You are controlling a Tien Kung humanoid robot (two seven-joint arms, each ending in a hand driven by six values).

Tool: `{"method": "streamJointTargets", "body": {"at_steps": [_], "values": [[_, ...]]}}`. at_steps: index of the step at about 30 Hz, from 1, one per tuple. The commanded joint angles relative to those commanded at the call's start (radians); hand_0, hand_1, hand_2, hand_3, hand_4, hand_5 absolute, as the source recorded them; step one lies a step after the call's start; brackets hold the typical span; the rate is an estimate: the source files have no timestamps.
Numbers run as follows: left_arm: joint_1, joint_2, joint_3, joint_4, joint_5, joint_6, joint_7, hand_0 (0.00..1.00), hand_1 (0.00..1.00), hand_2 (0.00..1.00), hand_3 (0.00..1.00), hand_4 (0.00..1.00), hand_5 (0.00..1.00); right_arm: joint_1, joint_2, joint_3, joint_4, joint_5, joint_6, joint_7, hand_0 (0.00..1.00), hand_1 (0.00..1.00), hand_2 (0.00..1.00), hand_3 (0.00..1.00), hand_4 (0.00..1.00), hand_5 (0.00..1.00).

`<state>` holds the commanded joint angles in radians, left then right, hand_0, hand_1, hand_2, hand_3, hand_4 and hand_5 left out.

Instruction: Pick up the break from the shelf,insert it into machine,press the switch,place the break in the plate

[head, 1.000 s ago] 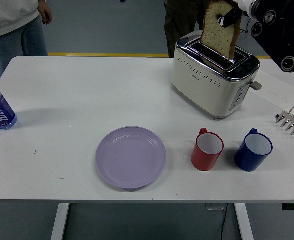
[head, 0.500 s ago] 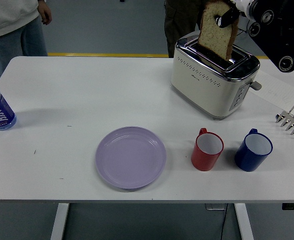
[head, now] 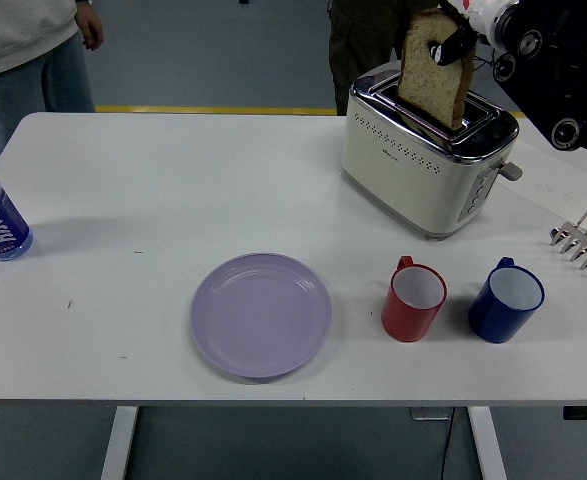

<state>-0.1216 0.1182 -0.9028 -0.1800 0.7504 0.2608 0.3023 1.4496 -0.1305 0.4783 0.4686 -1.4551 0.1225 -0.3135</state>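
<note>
Over toaster (head: 428, 155) slot, bread (head: 434, 68).

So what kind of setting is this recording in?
Probably a lab or workshop staged as a kitchen: a toaster, plate and mugs on a bare white table, grey floor with a yellow line, a person standing by.

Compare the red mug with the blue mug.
The red mug stands left, nearer the purple plate; the blue mug stands right, nearer the rack. The red one's handle points up-left, the blue one's straight back. Both are upright, empty, white inside and alike in size.
</note>
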Motion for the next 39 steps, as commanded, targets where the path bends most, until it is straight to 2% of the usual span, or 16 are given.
{"method": "streamJointTargets", "body": {"at_steps": [12, 13, 18, 19, 24, 25, 30, 31, 36, 37, 39], "values": [[0.000, 0.000, 0.001, 0.000, 0.000, 0.000, 0.000, 0.642, 0.488, 0.460, 0.556, 0.374, 0.820, -0.006, 0.011, -0.005, -0.003, 0.006, -0.001, 0.001, 0.002, 0.084, 0.366, 0.471, 0.482, 0.002], [0.000, 0.000, 0.001, 0.000, -0.001, 0.000, -0.001, 0.642, 0.489, 0.460, 0.555, 0.374, 0.820, -0.006, 0.011, -0.005, -0.003, 0.008, 0.001, 0.000, 0.008, 0.108, 0.381, 0.485, 0.486, 0.002], [-0.001, 0.000, 0.000, 0.000, 0.001, 0.000, 0.000, 0.642, 0.489, 0.460, 0.555, 0.374, 0.820, -0.007, 0.010, -0.004, -0.003, 0.018, 0.031, -0.003, 0.008, 0.108, 0.381, 0.485, 0.486, 0.002], [-0.001, 0.000, 0.000, 0.000, 0.001, 0.000, 0.000, 0.643, 0.488, 0.460, 0.555, 0.375, 0.821, -0.007, 0.011, -0.004, -0.003, 0.018, 0.032, -0.003, 0.139, 0.216, 0.454, 0.522, 0.570, 0.052], [-0.001, 0.000, -0.001, 0.000, 0.002, 0.000, 0.000, 0.643, 0.488, 0.460, 0.555, 0.375, 0.821, -0.008, 0.011, -0.007, -0.004, 0.017, 0.037, -0.004, 0.139, 0.216, 0.454, 0.522, 0.570, 0.052], [-0.001, 0.000, -0.001, 0.000, 0.002, 0.000, 0.000, 0.642, 0.487, 0.459, 0.556, 0.374, 0.821, -0.008, 0.011, -0.007, -0.004, 0.016, 0.037, -0.004, 0.212, 0.291, 0.494, 0.547, 0.612, 0.117], [-0.001, 0.000, -0.001, 0.000, 0.002, 0.000, 0.000, 0.642, 0.487, 0.459, 0.556, 0.374, 0.821, -0.008, 0.010, -0.005, -0.005, 0.006, 0.041, -0.001, 0.212, 0.291, 0.494, 0.547, 0.612, 0.117], [0.000, 0.000, -0.001, 0.000, 0.002, 0.000, 0.000, 0.644, 0.488, 0.459, 0.555, 0.373, 0.821, -0.008, 0.010, -0.004, -0.005, 0.004, 0.043, -0.001, 0.351, 0.412, 0.592, 0.650, 0.661, 0.175], [0.001, 0.000, -0.002, 0.000, 0.003, 0.000, 0.000, 0.644, 0.488, 0.459, 0.555, 0.373, 0.821, -0.008, 0.009, 0.004, -0.006, -0.006, 0.044, 0.007, 0.351, 0.412, 0.592, 0.650, 0.661, 0.175], [0.001, 0.000, -0.002, 0.000, 0.004, 0.000, 0.000, 0.642, 0.488, 0.459, 0.555, 0.374, 0.822, -0.008, 0.009, 0.005, -0.005, -0.005, 0.045, 0.010, 0.762, 0.712, 0.780, 0.858, 0.705, 0.235], [0.000, 0.000, -0.002, 0.000, 0.004, 0.000, 0.001, 0.642, 0.488, 0.459, 0.555, 0.374, 0.822, -0.008, 0.008, 0.006, -0.005, -0.003, 0.046, 0.013, 0.762, 0.712, 0.780, 0.858, 0.705, 0.235]]}}
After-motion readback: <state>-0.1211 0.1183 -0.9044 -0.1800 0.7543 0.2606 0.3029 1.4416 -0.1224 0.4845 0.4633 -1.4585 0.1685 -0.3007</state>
